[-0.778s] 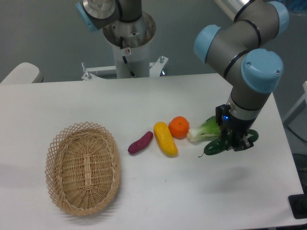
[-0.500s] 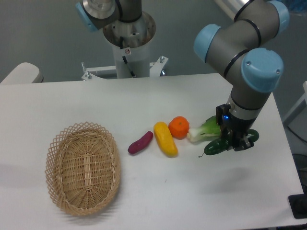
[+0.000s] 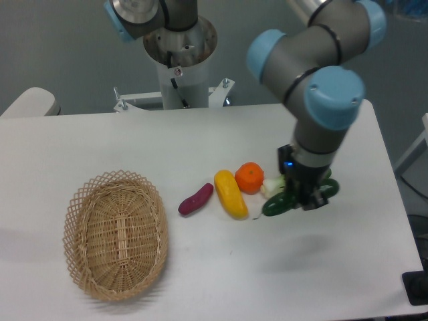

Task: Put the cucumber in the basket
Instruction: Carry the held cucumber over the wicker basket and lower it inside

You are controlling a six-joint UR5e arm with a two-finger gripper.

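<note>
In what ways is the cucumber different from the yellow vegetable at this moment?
The cucumber is dark green and slim; the yellow vegetable is bright yellow and thicker. The cucumber sits in the jaws of the gripper; the yellow vegetable lies free on the table. Both are elongated and of similar length.

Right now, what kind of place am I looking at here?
Probably a robotics lab test bench: a plain white table with the arm's pedestal bolted at its back edge, and toy-like produce beside a wicker basket, with the cucumber in the fingers.

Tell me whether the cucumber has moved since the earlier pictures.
Yes. The cucumber, held in the gripper, has shifted left, closer to the yellow vegetable.
</note>
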